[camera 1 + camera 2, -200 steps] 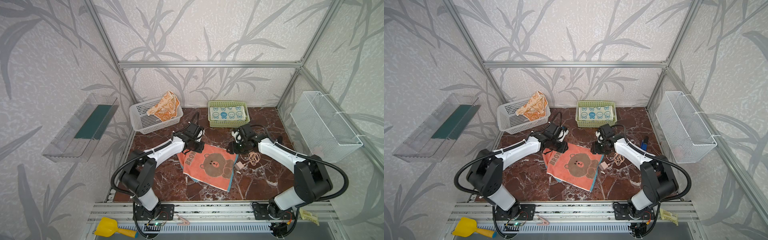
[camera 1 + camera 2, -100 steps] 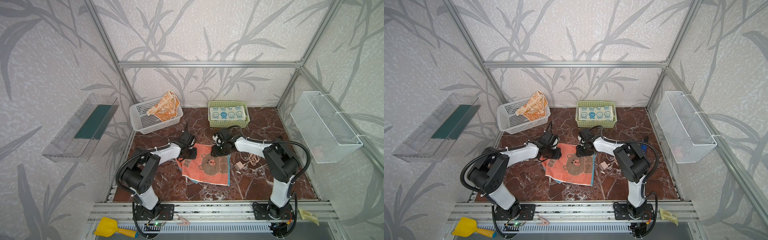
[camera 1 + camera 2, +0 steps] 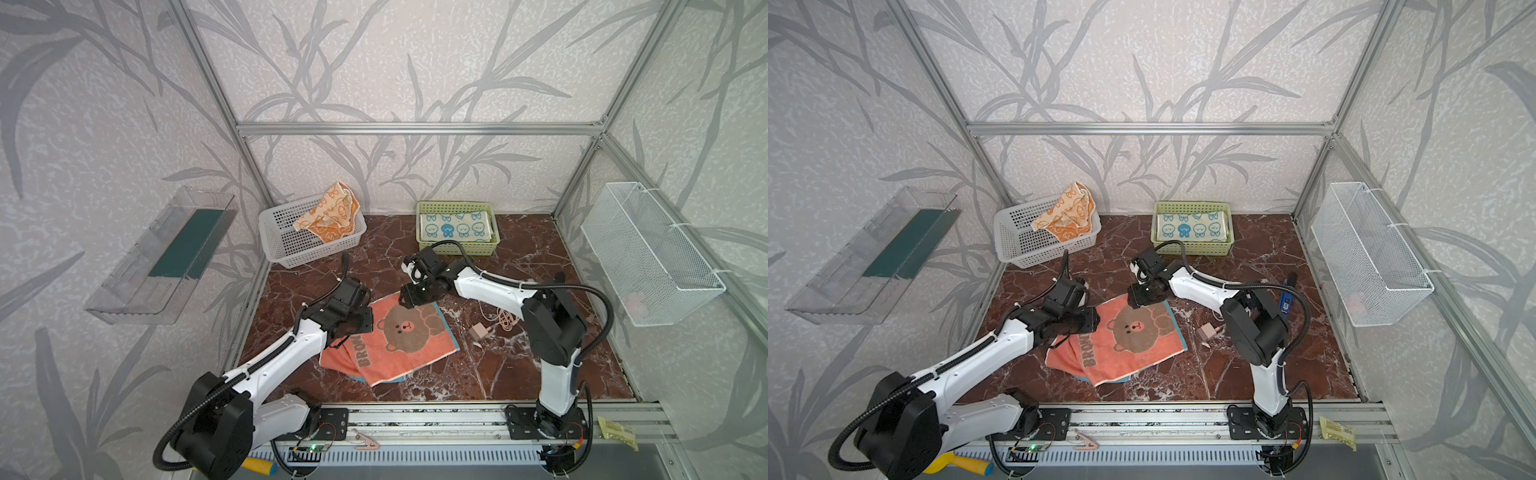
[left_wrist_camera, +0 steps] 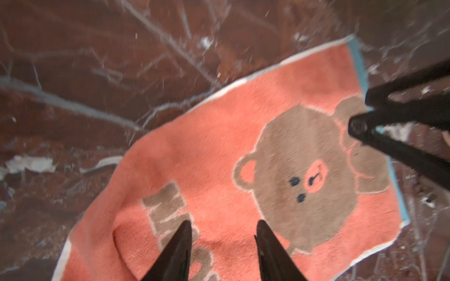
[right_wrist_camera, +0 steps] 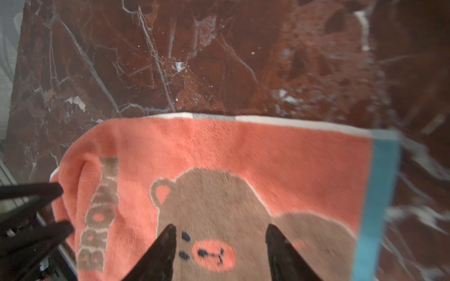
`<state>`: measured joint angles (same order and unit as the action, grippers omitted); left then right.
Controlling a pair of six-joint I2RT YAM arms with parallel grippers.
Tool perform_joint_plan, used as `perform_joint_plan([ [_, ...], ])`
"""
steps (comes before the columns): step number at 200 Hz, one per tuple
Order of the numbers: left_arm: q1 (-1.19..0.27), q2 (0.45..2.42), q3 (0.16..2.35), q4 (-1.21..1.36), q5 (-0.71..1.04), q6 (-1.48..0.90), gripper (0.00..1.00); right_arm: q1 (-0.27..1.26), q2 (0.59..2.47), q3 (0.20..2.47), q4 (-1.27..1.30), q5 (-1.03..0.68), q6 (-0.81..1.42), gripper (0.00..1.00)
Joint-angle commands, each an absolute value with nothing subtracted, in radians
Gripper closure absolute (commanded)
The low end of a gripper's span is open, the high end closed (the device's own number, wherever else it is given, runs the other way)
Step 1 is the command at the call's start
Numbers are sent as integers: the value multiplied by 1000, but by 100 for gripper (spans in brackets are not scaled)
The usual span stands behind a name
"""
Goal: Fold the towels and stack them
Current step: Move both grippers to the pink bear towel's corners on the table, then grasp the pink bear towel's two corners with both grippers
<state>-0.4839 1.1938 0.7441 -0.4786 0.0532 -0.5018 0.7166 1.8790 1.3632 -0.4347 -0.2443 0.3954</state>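
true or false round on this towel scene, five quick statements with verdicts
1. The coral bear towel lies on the table with the bear facing up. True.
2. The green basket is empty. False: a folded blue-bunny towel lies in it.
3. The orange bunny towel hangs crumpled over the white basket rim. True.
4. The right gripper is shut on the coral bear towel. False: its jaws stand apart above the towel, with nothing between them.
5. In both top views, a charger lies left of the coral bear towel. False: it lies to the right of it.
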Motion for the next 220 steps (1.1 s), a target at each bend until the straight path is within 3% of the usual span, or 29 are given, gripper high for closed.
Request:
perform_joint_plan([
  [1, -487, 1327, 887, -427, 88, -394, 51, 666, 1719, 1237, -554, -192, 421, 40],
  [43, -514, 1725, 1213, -457, 235, -279, 43, 666, 1507, 922, -602, -127, 526, 39],
  [92, -585, 2027, 1473, -503, 182, -215, 35, 681, 1463, 793, -568, -123, 593, 38],
  [161, -625, 2197, 1639, -533, 67, -186, 34, 725, 1551, 835, -586, -98, 581, 38],
  [220, -626, 2203, 1580, -541, 81, -201, 48, 745, 1590, 844, -582, -86, 581, 46],
])
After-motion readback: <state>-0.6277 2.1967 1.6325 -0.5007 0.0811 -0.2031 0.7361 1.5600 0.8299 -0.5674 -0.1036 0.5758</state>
